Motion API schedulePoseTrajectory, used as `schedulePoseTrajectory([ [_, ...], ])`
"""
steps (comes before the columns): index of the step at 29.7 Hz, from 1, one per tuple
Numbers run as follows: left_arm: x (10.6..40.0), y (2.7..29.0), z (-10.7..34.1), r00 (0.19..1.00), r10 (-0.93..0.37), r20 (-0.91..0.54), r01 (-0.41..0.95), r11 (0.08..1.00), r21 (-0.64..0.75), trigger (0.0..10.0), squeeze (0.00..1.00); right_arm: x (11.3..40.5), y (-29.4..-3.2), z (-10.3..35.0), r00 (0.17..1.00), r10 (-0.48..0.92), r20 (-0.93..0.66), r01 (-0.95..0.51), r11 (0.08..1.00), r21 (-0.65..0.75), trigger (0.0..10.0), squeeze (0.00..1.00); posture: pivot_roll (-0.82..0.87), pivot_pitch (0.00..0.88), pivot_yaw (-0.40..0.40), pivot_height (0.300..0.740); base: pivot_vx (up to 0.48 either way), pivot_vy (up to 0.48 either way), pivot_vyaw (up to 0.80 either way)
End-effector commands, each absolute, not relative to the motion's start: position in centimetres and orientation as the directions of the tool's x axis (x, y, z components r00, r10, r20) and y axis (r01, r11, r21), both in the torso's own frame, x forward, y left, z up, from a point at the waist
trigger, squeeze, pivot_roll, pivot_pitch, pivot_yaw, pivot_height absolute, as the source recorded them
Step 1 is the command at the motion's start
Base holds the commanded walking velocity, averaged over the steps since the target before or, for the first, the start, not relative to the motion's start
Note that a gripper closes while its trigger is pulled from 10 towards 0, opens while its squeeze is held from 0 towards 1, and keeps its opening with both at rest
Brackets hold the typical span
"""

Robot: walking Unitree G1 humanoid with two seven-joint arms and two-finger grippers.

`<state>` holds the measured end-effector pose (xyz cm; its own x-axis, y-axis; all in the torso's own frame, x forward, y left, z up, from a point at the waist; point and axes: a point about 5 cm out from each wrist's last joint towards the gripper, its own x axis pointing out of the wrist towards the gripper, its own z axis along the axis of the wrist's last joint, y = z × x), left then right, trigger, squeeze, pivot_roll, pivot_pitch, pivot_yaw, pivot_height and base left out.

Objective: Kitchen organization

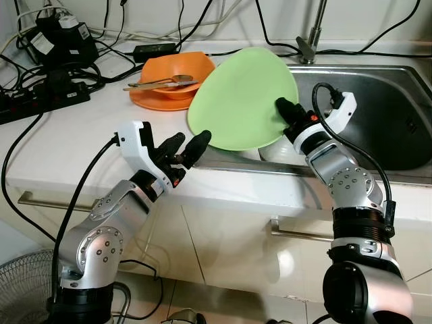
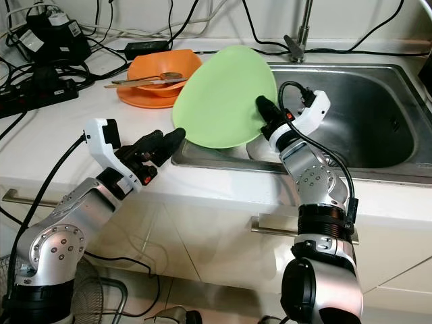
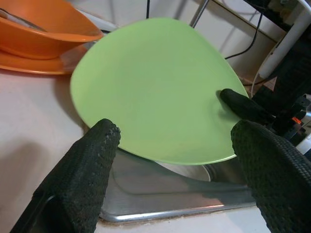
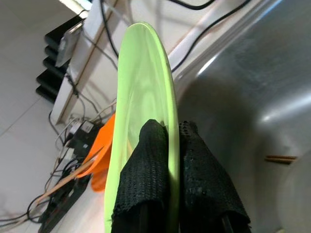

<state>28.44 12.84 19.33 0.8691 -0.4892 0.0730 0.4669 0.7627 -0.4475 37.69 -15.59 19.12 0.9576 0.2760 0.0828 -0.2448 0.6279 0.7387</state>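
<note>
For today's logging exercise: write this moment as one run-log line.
right pincer: shut on green plate, tilted above sink edge | left pincer: open, near plate rim

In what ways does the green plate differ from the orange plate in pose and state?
The green plate is held tilted up over the sink's edge, pinched at its rim by the right gripper; the orange plate lies flat on the counter. The green plate carries nothing; the orange plate bears an orange bowl with utensils across it. The open left gripper is near the green plate, not touching. Both are plain, one-coloured plates.
</note>
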Motion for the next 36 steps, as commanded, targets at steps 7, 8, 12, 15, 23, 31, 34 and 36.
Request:
schedulePoseTrajectory([
  [7,27.8,12.6,19.4,0.843,-0.535,0.056,0.515,0.772,-0.372,10.0,1.0,39.0,-19.3,21.6,0.988,0.053,0.143,-0.141,0.673,0.726,0.0,0.0,0.05,0.052,0.098,0.74,0.0,0.0,0.0],
  [8,27.8,12.6,19.4,0.843,-0.535,0.056,0.515,0.772,-0.372,10.0,1.0,39.0,-19.3,21.6,0.988,0.053,0.143,-0.141,0.673,0.726,0.0,0.0,0.05,0.052,0.098,0.74,0.0,0.0,0.0],
  [12,27.5,12.2,18.7,0.831,-0.556,0.015,0.528,0.781,-0.334,10.0,1.0,39.3,-20.5,21.5,0.992,-0.009,0.123,-0.082,0.702,0.708,0.0,0.0,0.06,0.056,0.1,0.74,0.0,0.0,0.0],
  [15,27.3,11.8,17.8,0.818,-0.573,-0.043,0.542,0.794,-0.274,10.0,1.0,39.7,-21.2,20.0,0.998,-0.057,0.02,0.034,0.812,0.583,0.0,0.0,0.06,0.057,0.103,0.74,0.0,0.0,0.0],
  [23,27.7,11.5,17.0,0.812,-0.579,-0.075,0.555,0.804,-0.213,10.0,0.0,40.2,-21.0,19.0,0.996,-0.076,-0.039,0.086,0.894,0.44,0.0,0.0,0.06,0.067,0.114,0.74,0.0,0.0,0.0],
  [31,27.4,11.3,16.5,0.801,-0.589,-0.104,0.566,0.803,-0.188,10.0,0.0,40.8,-19.4,18.5,0.997,-0.027,-0.077,0.046,0.964,0.262,0.0,0.0,0.08,0.082,0.125,0.74,0.0,0.0,0.0],
  [34,27.2,11.5,16.3,0.801,-0.587,-0.118,0.567,0.807,-0.167,10.0,0.0,40.8,-18.9,17.9,0.993,-0.009,-0.115,0.03,0.982,0.187,0.0,0.0,0.09,0.085,0.129,0.74,0.0,0.0,0.0],
  [36,27.2,11.7,16.3,0.801,-0.586,-0.123,0.568,0.809,-0.153,10.0,0.0,40.8,-18.5,17.4,0.99,0.002,-0.141,0.017,0.991,0.133,3.4,0.0,0.1,0.087,0.136,0.74,0.0,0.0,0.0],
])
